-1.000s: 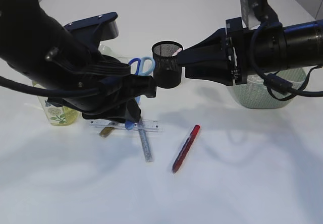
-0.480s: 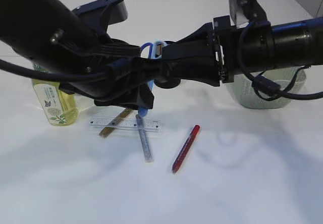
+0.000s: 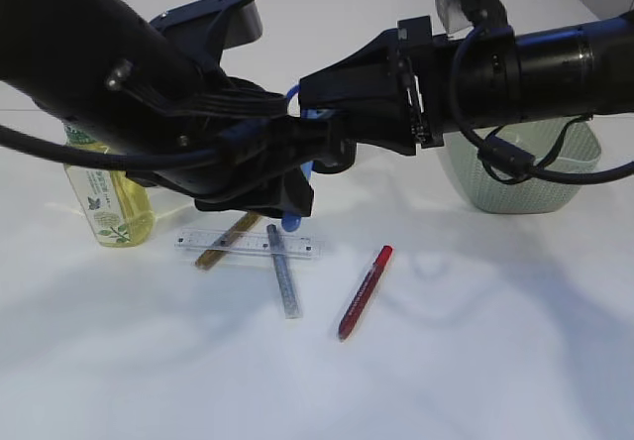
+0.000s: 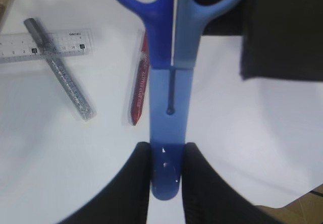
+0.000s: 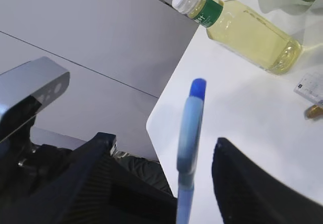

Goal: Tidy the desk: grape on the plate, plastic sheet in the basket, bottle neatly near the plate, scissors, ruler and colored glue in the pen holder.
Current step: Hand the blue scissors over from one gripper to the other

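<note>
The tidy-up was only partly under way. The left end effector (image 4: 162,171) pinched the capped blade end of the blue scissors (image 4: 171,47), holding them in the air above the middle of the tabletop (image 3: 475,341), handles pointing toward the right arm. The right end effector (image 5: 166,183) stood spread, one finger on either side of the scissors and not closing on them, so this looked like a hand-over in mid-air, not yet completed. Still loose on the tabletop lay the clear ruler (image 3: 248,244), crossed by a silver glitter glue stick (image 3: 283,279) running toward six o'clock and by a gold stick (image 3: 224,241) slanting toward seven o'clock, with a red glue pen (image 3: 365,289) just beside them at four o'clock of the ruler. None of these had reached the pen holder, which was hidden behind the two arms, so its contents could not be told. The bottle (image 3: 107,207) of yellow liquid stood upright at nine o'clock of the ruler; whether it sat near the plate could not be judged, since the plate was hidden. The pale green basket (image 3: 515,187) at the three o'clock side was partly covered by the right arm, and only part of its inside showed. The grape and plastic sheet were perhaps the blurred shapes in the right wrist view's top corner.
</note>
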Controlling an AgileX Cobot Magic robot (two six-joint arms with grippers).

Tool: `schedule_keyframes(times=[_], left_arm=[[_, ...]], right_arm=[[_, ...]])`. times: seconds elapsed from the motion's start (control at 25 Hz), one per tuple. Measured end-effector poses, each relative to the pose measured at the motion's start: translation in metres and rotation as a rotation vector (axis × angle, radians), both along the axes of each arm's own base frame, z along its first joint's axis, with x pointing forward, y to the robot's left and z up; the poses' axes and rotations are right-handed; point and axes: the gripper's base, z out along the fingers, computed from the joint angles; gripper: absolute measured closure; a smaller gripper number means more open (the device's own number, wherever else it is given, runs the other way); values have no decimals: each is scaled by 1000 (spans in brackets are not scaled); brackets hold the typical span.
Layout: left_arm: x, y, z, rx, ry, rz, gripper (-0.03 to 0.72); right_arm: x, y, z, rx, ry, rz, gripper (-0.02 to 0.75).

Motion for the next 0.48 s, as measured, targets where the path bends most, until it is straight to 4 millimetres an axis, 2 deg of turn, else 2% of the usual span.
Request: schedule_keyframes(times=[0.28,0.48], left_arm=[[0,-2,1,-27,1,4,563],[0,-3,2,-40,-1,6,563]], right_arm=[[1,1,-2,-21,-13,-14,245],[-2,12,-2,-34,-23,4,245]])
